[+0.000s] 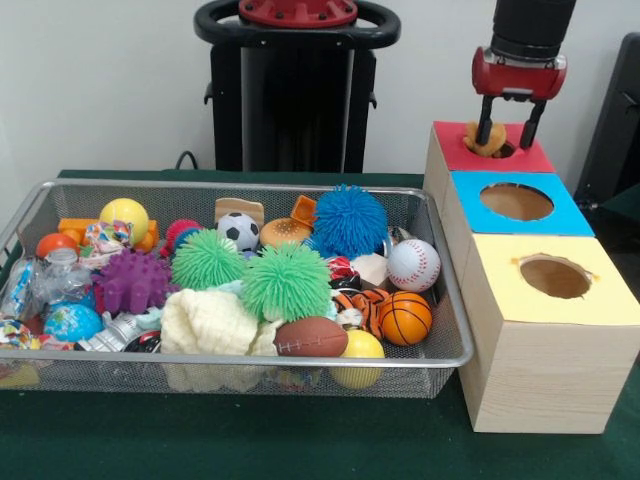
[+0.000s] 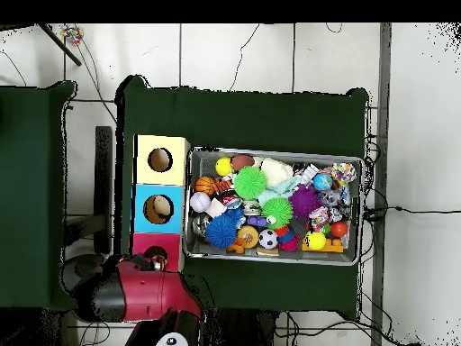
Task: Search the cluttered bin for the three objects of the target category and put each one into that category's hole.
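Note:
My gripper (image 1: 507,138) hangs over the hole (image 1: 508,151) in the red surround, at the far end of the pale wooden box. Its fingers stand apart around a tan-brown plush (image 1: 491,140), which sits at the hole's mouth against the left finger, with a gap to the right finger. From overhead the arm's red wrist covers the gripper (image 2: 155,263) beside the red surround (image 2: 144,245). The wire bin (image 1: 250,357) is full of toys. An orange, black-striped tiger plush (image 1: 357,303) lies next to a basketball near the bin's front right; overhead it shows by the box side (image 2: 222,186).
The blue-surround hole (image 1: 516,201) and the yellow-surround hole (image 1: 555,276) lie nearer on the same box. The bin holds spiky green (image 1: 286,281), blue (image 1: 350,220) and purple (image 1: 132,281) pom balls, a baseball (image 1: 413,264), a football (image 1: 311,337) and a basketball (image 1: 404,317).

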You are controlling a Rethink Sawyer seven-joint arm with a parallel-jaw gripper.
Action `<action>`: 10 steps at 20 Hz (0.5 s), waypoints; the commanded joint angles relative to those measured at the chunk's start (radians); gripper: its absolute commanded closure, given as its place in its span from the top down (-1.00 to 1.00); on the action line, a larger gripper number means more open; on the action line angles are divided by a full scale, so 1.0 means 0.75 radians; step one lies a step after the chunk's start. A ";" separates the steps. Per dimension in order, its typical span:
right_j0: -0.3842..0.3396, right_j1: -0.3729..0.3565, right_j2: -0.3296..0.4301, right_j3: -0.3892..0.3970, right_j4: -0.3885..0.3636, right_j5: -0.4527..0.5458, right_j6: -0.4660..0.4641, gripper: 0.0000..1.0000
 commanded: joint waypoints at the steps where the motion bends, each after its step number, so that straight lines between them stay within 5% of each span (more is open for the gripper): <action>1: -0.093 -0.073 0.122 0.075 -0.029 -0.049 0.151 1.00; 10: -0.104 -0.222 0.138 0.061 -0.053 -0.138 0.151 1.00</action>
